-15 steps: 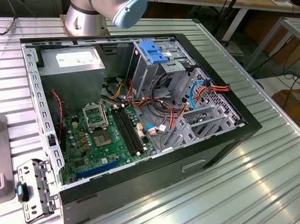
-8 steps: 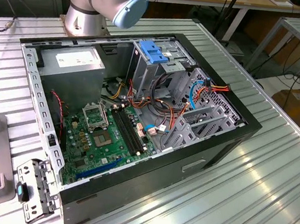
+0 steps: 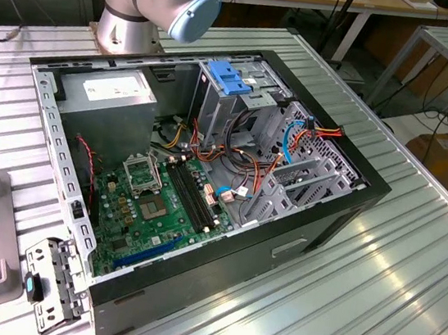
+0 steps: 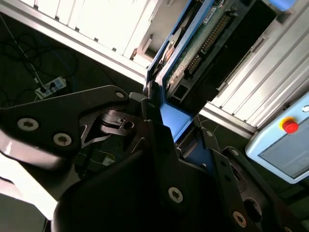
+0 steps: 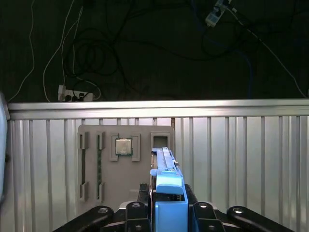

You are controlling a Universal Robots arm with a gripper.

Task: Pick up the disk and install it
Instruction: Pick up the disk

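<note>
In both wrist views the disk (image 5: 167,180) stands on edge between my gripper's black fingers (image 5: 138,213), its blue plastic side rail facing the camera. The second wrist view shows the disk's (image 4: 195,46) green circuit-board underside and its blue rail running from my gripper (image 4: 161,128). My gripper (image 5: 169,215) is shut on the disk and holds it above the ribbed metal table, over a grey fixture plate (image 5: 145,188). In the exterior view the open computer case (image 3: 341,216) lies on its side with its drive cage (image 3: 310,175) at the exterior view's right.
A light-blue latch plate (image 3: 229,79) sits on the case's far bay; a grey power-supply box (image 3: 106,90) and green motherboard (image 3: 161,209) lie inside. The fixture plate carries a processor chip (image 5: 123,145). A metal bracket (image 3: 47,285) lies by the case. Cables (image 5: 82,53) cover the floor beyond the table's edge.
</note>
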